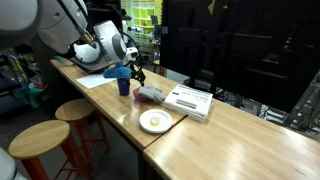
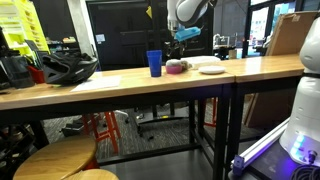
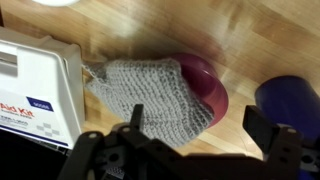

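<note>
Grey knitted cloth lies draped over a dark pink bowl on the wooden bench; in the wrist view the cloth covers most of the bowl, leaving only one curved side of the rim bare. The hand hangs above them with its fingers spread wide apart, holding nothing and touching nothing; the cloth and bowl sit below the gap between the fingers.

A white first-aid kit lies just beside the cloth, one corner of the cloth reaching its edge; whether they touch I cannot tell. A blue cup stands upright on the bowl's other side, near it but apart.

In an exterior view the hand hovers over the spot between cup and kit; a white plate rests near the bench's front edge, apart from the kit; a paper lies flat beyond the cup; round wooden stools stand below the bench.

In an exterior view the cup, bowl and plate line up along the bench; a black helmet sits well apart from them.
</note>
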You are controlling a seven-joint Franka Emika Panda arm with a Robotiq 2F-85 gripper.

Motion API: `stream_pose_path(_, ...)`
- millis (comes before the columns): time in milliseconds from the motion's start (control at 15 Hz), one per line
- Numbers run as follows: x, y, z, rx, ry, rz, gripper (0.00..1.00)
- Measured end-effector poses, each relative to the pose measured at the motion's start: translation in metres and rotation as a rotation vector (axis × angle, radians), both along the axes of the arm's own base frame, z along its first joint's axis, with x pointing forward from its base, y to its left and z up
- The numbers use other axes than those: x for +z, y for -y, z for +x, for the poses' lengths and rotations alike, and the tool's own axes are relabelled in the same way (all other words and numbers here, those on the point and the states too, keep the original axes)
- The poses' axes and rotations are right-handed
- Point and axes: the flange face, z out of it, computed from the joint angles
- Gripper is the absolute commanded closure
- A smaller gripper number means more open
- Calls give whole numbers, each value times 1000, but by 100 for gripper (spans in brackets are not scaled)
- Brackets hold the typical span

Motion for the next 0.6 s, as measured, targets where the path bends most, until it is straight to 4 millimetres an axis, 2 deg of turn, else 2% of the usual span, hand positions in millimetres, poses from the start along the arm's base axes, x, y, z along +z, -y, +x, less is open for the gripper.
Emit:
stream_pose_path(400,14,-4,-8,8,26,1,0)
stream_pose_path(600,12,-3,-6,6,22,0,0)
